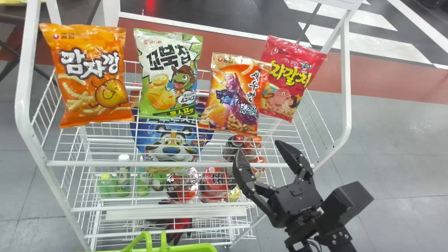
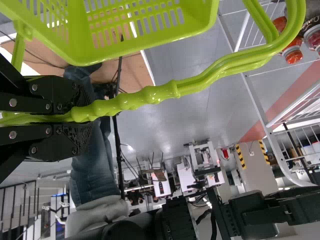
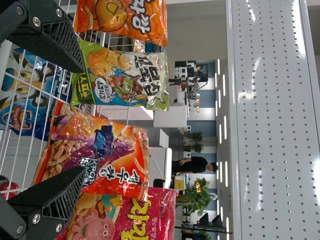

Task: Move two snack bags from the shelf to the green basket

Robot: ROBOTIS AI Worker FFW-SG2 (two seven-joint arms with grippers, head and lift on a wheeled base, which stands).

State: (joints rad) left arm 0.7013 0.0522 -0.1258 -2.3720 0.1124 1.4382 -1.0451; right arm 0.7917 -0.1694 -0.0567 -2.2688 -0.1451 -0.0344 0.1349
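Note:
In the head view, my right gripper stands open in front of the shelf's front rail, just below and right of the orange shrimp snack bag. Upright on the top shelf are also an orange potato snack bag, a green-white bag and a red bag. In the right wrist view, nothing is between the fingers of my right gripper; the shrimp bag lies beyond them. The green basket shows at the head view's bottom edge. In the left wrist view, my left gripper is shut on the handle of the basket.
A blue cereal bag, bottles and red packs sit lower in the wire rack. White side frames rise at both ends of the top shelf. A perforated white panel shows in the right wrist view.

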